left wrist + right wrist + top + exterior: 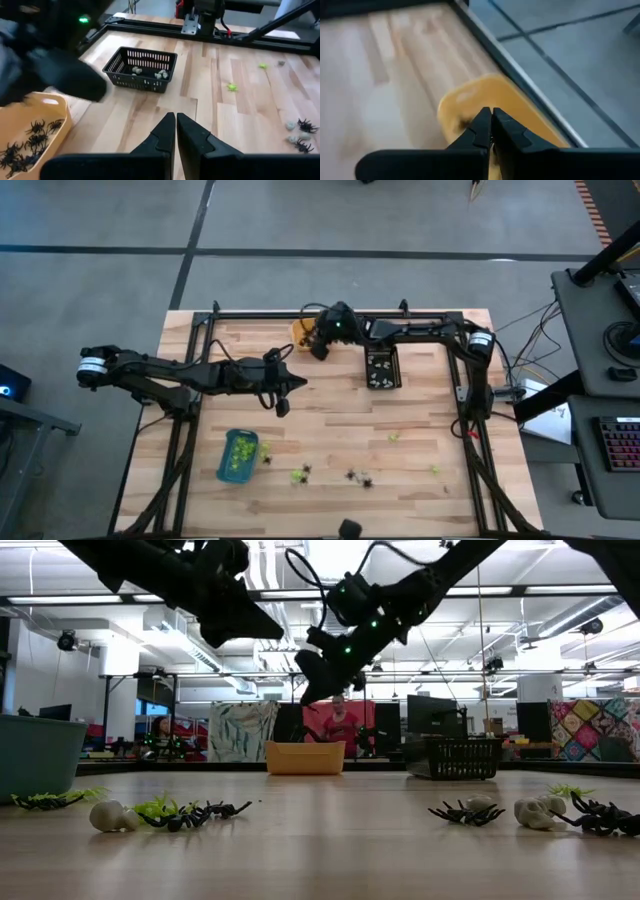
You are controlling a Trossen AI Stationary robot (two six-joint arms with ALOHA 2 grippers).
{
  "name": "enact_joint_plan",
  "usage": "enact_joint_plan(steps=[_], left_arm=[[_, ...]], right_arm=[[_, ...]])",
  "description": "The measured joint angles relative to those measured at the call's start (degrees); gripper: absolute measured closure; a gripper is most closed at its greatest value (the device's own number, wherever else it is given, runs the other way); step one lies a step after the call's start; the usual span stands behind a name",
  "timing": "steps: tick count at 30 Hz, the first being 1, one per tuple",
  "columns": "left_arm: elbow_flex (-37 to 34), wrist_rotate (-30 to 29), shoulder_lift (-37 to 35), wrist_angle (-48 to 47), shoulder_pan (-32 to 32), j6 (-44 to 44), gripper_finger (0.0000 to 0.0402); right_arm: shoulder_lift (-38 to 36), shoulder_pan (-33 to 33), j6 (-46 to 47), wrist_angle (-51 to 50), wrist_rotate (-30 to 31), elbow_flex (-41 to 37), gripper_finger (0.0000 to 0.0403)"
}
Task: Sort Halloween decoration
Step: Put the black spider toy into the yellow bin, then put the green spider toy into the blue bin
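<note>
The Halloween decoration lies scattered along the near part of the table: lime-green pieces (298,474), black spiders (358,477) and whitish pieces (108,816). More sits in the trays: green ones in the blue tray (222,460), spiders in the orange tray (59,107), whitish ones in the black tray (120,60). My right gripper (491,125) is shut and hovers above the orange tray (470,97) at the far edge; I see nothing between its fingers. My left gripper (176,122) is shut and empty, raised over the table's middle left (283,406).
The metal frame (330,313) runs along the table's far edge just behind the orange tray. The black tray (368,370) stands right of my right gripper. Bare wood lies between the trays and the scattered pieces. People show in the room beyond the table.
</note>
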Motion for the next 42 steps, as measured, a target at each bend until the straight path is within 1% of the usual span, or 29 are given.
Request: enact_joint_plan(steps=[3,6,16,20,23,27,33,37,39,42], left_arm=[[0.0,0.07,-0.09,-0.09,-0.02,-1.45,0.0402],[0.0,0.12,-0.17,-0.57,-0.19,-2.82,0.0402],[0.0,0.19,-0.37,-2.36,-1.4,-5.59,0.0402],[0.0,0.25,-0.39,-5.83,-1.51,-9.24,0.0402],[0.0,0.23,-0.1,-8.87,-1.51,-12.68,0.0402],[0.0,0.47,1.5,-12.19,-1.51,-17.67,0.0402],[0.44,6.65,4.48,-13.07,-2.2,-23.66,0.0402],[1.55,6.78,6.26,-15.07,-3.76,-26.38,0.0402],[2.21,6.81,6.71,-17.96,-4.72,-27.39,0.0402],[3.39,6.78,7.9,-19.18,-6.49,-27.73,0.0402]], right_arm=[[1.26,-1.29,1.32,4.55,-2.1,0.08,0.0393],[1.74,-1.49,1.42,7.6,-2.96,0.08,0.0384],[1.47,-1.62,3.69,6.89,-3.56,0.1,0.0304],[-1.42,-0.84,5.17,2.87,-6.15,0.08,0.0286],[-4.51,0.65,6.7,-3.86,-7.04,0.1,0.0282],[-8.81,3.53,7.59,-14.83,-7.4,0.08,0.0286],[-15.71,10.13,7.7,-27.34,-7.36,-0.2,0.0298],[-19.83,15.19,8.05,-31.19,-7.35,-1.36,0.0305],[-21.64,17.69,8.96,-31.46,-7.3,-2.38,0.0308],[-23.63,21.32,10.57,-31.9,-6.9,-4.09,0.0311]])
